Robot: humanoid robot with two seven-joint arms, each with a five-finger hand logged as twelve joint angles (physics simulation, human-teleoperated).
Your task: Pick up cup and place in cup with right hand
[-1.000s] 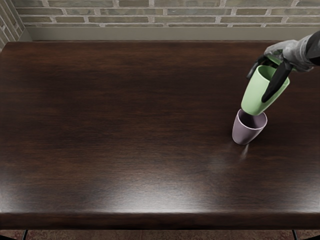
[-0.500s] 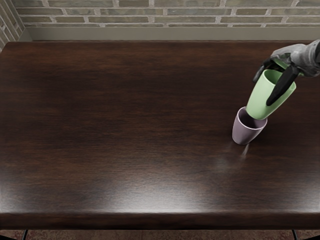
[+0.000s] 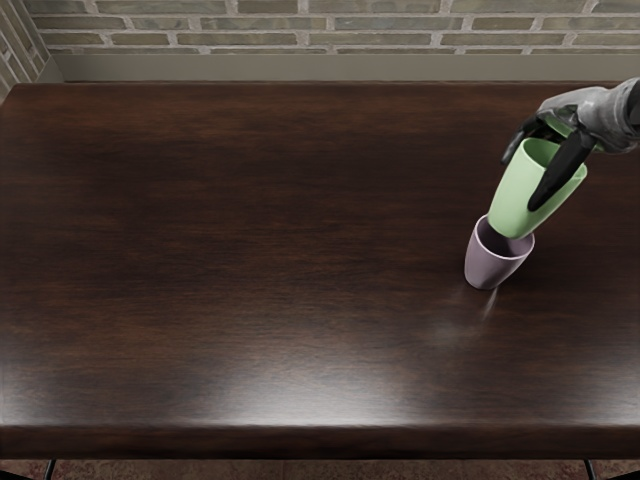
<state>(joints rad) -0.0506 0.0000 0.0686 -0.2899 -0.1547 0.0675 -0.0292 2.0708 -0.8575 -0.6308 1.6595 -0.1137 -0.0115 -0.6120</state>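
1. Head view: right hand (image 3: pixel 590 118) comes in from the right edge, holds green cup (image 3: pixel 515 200) over purple cup (image 3: pixel 490 262). Both cups toward the right side of table (image 3: pixel 250 250).
2. Fingers (image 3: pixel 562 172) clamped on green cup, one long dark finger down its near side, another at the far side. Pinch from above and from the right, presumably to leave the lower part free to go into the other cup.
3. Green cup: mouth up, base down, tilted, with the base toward the left. Narrow end leads, which makes sense for nesting.
4. Base of green cup sits right at the purple cup's mouth, overlaps its back rim in the picture. Touching or just above, cannot tell. Not nested: most of its body is outside.
5. Purple cup stands on the table, mouth up, nothing gripping it. Open mouth is what makes it the receiver.
6. Step in hand, my call: lining up for the insert. Pick part done, place part not.
7. Next move likely needs the green cup straighter, base centred over the opening, then lowered and let go.
8. Risk: tilted base catches the rim, tips or pushes the purple cup, since nothing steadies it. Early release could drop the green cup outside.
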